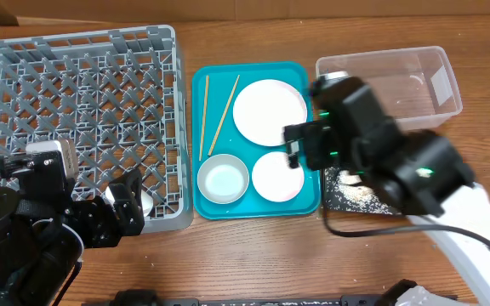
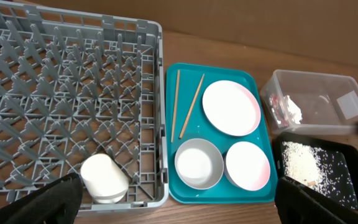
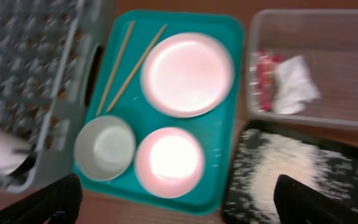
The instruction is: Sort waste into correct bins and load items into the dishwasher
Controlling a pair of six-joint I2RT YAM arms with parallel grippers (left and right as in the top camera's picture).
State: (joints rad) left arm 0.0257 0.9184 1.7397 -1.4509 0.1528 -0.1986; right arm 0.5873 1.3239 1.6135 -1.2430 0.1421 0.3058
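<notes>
Wrapper (image 3: pixel 284 81) lies in the clear tub (image 3: pixel 353 37); grains (image 3: pixel 278 168) cover the black tray (image 3: pixel 347 186).

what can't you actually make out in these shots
- Black tray: overhead, the right arm covers most of it.
- Wrapper: overhead, not made out in the clear tub; right wrist view is blurred, print unreadable.
- White cup: overhead, mostly behind the left tool.
- Both tools: wrist views show only dark fingertips at the bottom corners, so the gap is cut off.
</notes>
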